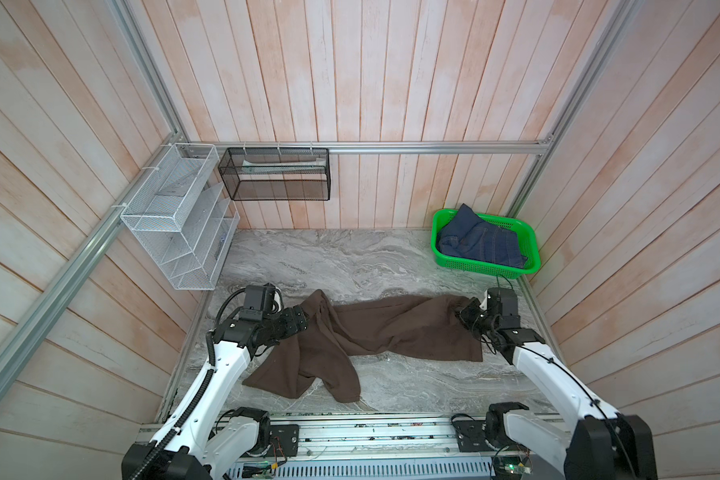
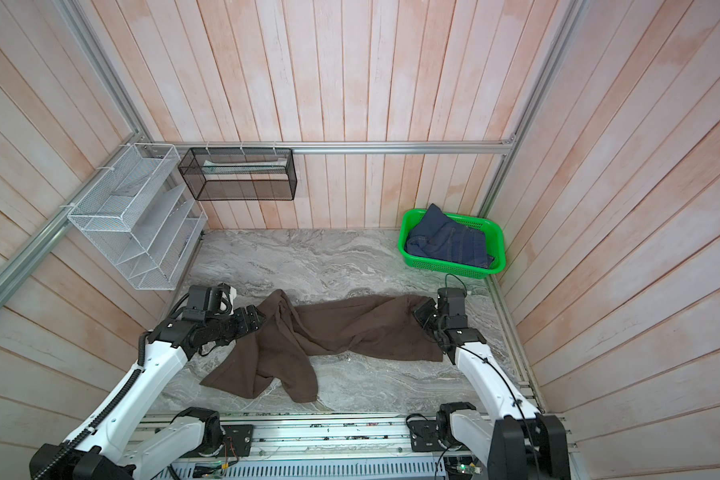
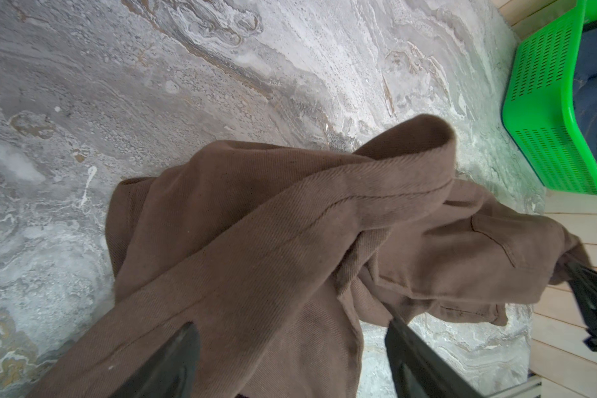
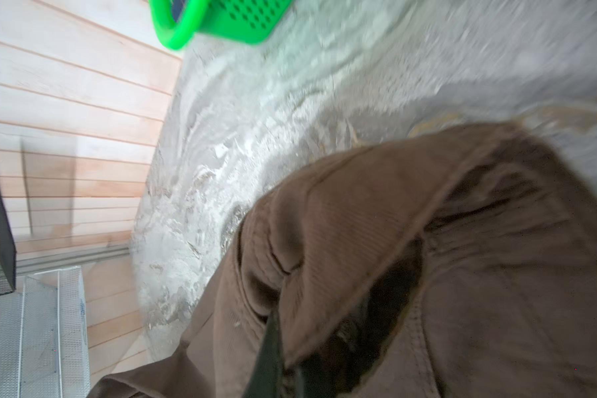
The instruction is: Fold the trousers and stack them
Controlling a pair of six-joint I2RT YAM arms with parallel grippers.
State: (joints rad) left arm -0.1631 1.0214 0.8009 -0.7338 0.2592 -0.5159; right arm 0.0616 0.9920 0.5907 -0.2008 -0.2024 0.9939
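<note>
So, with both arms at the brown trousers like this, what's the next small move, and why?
Probably close the left gripper. Its jaws stand open astride a bunched leg of the trousers, while the right gripper is shut on the opposite end. With both ends held, the crumpled cloth could likely be lifted and spread out for folding.

Two high eyes, two wrist close-ups.
Both top views look steeply down from above the robot's base onto the whole marble tabletop (image 1: 391, 257), side by side and nearly equal. Each wrist camera sits close over the brown trousers (image 3: 255, 241), looking out past its jaws; both also catch the green basket (image 3: 545, 103), the right one seemingly motion-blurred.
</note>
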